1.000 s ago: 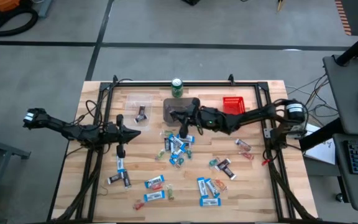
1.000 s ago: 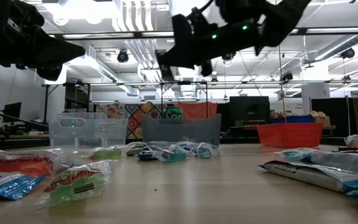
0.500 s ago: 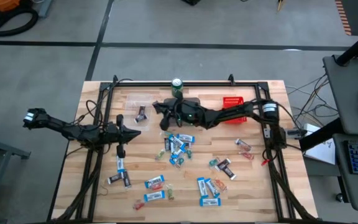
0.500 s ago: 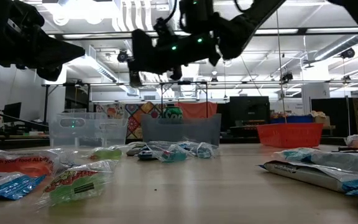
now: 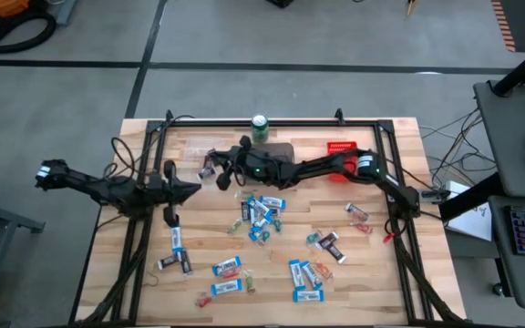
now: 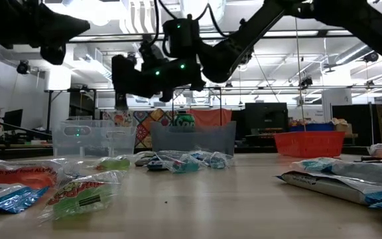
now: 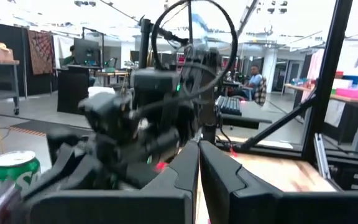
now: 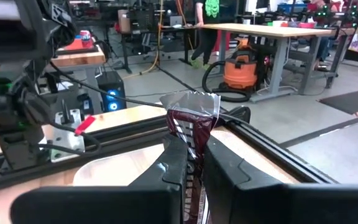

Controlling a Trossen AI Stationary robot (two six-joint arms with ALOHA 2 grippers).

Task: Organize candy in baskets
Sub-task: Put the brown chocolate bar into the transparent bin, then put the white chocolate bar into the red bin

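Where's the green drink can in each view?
High view: green can, top centre of the picture.
Low view: centre, its top showing behind the grey basket.
Left wrist view: in it, beside the right arm.
Right wrist view: not in it.
Shared landmark: right arm, stretched out just in front of the can.

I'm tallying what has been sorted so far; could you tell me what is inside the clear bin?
The clear bin shows one dark bar. The right hand, shut on a dark candy, covers its near corner, so anything there stays hidden.
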